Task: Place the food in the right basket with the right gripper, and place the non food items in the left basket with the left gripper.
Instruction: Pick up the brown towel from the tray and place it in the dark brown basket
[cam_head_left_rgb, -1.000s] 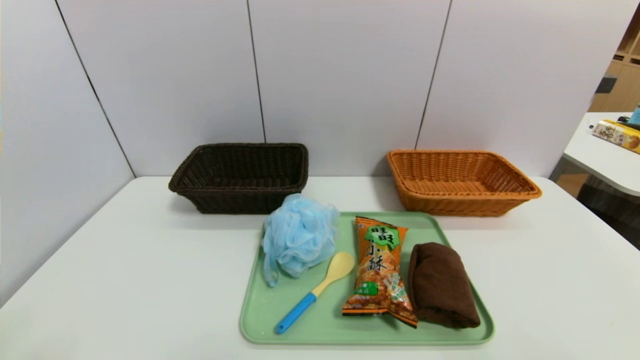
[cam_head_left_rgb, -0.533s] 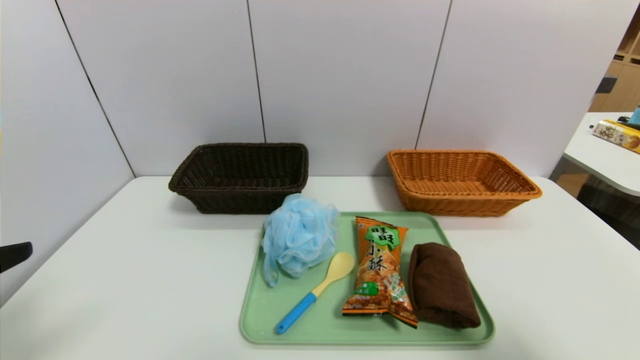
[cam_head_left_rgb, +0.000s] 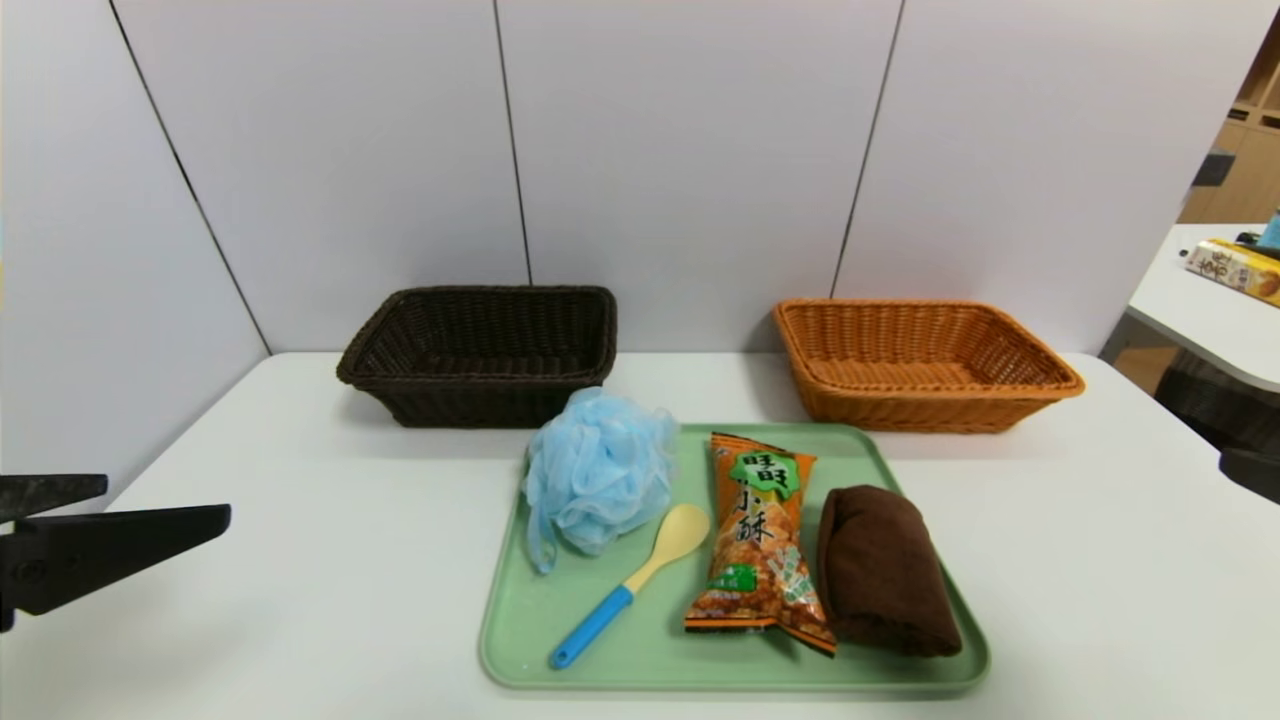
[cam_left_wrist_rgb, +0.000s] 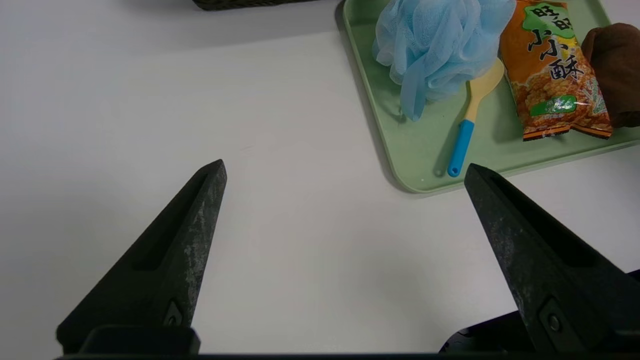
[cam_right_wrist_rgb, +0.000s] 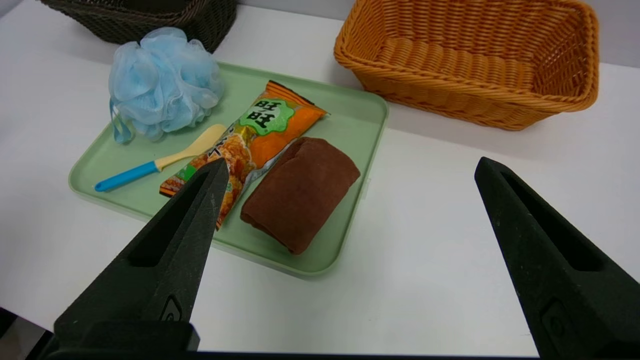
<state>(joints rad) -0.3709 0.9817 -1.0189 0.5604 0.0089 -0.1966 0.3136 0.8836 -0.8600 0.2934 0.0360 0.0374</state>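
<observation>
The food, an orange snack bag (cam_head_left_rgb: 760, 545), lies on a green tray (cam_head_left_rgb: 640, 660) between a yellow spoon with a blue handle (cam_head_left_rgb: 630, 585) and a rolled brown towel (cam_head_left_rgb: 880, 570). A light blue bath pouf (cam_head_left_rgb: 598, 470) sits on the tray's far left corner. The dark brown left basket (cam_head_left_rgb: 480, 350) and the orange right basket (cam_head_left_rgb: 920, 365) stand empty behind the tray. My left gripper (cam_head_left_rgb: 165, 500) hovers open over the table, left of the tray (cam_left_wrist_rgb: 425, 170). My right gripper (cam_right_wrist_rgb: 352, 162) is open above the table by the tray's near right corner, holding nothing.
White wall panels close off the back and left of the white table (cam_head_left_rgb: 300, 560). A second table (cam_head_left_rgb: 1210, 320) with a yellow box stands off to the right. Bare tabletop lies on both sides of the tray.
My left gripper has come into the head view from the left edge and moved rightward toward the tray. The items on the tray and both baskets have not moved.
</observation>
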